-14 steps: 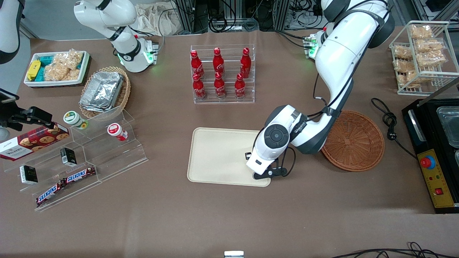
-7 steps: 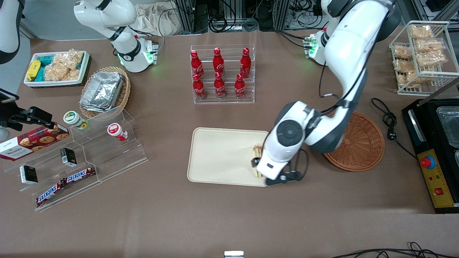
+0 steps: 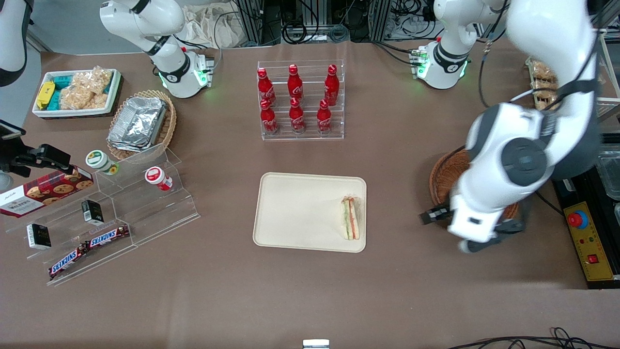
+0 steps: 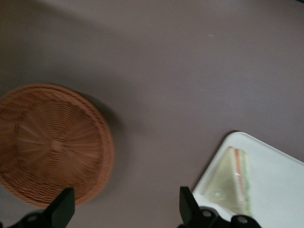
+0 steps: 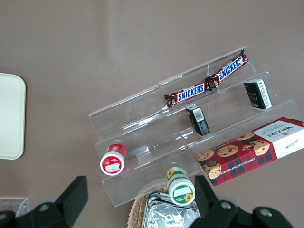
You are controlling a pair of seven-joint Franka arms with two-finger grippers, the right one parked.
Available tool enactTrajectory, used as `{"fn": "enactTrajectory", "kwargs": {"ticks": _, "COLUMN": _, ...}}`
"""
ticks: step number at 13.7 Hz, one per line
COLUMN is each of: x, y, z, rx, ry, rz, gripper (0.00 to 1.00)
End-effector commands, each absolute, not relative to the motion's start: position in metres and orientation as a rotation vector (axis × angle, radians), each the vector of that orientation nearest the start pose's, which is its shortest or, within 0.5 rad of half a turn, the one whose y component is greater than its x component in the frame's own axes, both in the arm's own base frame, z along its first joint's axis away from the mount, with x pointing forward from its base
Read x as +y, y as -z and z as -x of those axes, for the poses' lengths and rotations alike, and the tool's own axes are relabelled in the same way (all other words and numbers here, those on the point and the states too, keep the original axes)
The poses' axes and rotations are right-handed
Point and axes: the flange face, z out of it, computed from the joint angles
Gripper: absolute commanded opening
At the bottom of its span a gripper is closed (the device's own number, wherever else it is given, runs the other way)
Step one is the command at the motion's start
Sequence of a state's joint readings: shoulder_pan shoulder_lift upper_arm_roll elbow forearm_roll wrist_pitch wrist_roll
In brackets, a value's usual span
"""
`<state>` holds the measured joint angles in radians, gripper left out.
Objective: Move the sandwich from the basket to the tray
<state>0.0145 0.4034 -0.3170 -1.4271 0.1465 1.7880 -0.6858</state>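
The sandwich [image 3: 350, 218] lies flat on the cream tray [image 3: 295, 208], at the tray's end nearest the working arm, with nothing touching it. It also shows in the left wrist view as sandwich [image 4: 230, 183] on tray [image 4: 280, 185]. The reddish-brown basket [image 4: 52, 142] is empty; in the front view the arm covers most of the basket [image 3: 441, 175]. My left gripper [image 4: 126, 209] is open and empty, raised well above the table. It hangs over the gap between tray and basket, near the basket's rim, with one black finger [image 3: 432, 215] visible from the front.
A clear rack of red cola bottles [image 3: 300, 99] stands farther from the front camera than the tray. Acrylic steps with snacks [image 3: 111, 213], a tan basket of foil containers [image 3: 140, 123] and a white bin [image 3: 75, 92] lie toward the parked arm's end. A black machine [image 3: 588, 242] sits beside the basket.
The gripper let go of the sandwich on the tray, then rose and swung away toward the basket. The sandwich now lies fully uncovered.
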Motion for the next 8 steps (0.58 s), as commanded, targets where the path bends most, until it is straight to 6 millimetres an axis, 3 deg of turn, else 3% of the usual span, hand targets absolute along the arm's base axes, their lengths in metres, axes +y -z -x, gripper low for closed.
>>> {"fn": "enactTrajectory", "kwargs": {"ticks": 1, "x": -0.119, "y": -0.494, "z": -0.606, "rx": -0.4, "ry": -0.056, "rz": 3.097, "gripper": 0.99}}
{"fn": "enactTrajectory", "kwargs": {"ticks": 5, "x": -0.088, "y": -0.504, "z": -0.585, "rx": -0.205, "ry": -0.16, "rz": 3.08, "gripper": 0.99}}
{"fn": "enactTrajectory", "kwargs": {"ticks": 8, "x": -0.074, "y": -0.517, "z": -0.588, "rx": -0.141, "ry": -0.161, "rz": 3.084, "gripper": 0.99}}
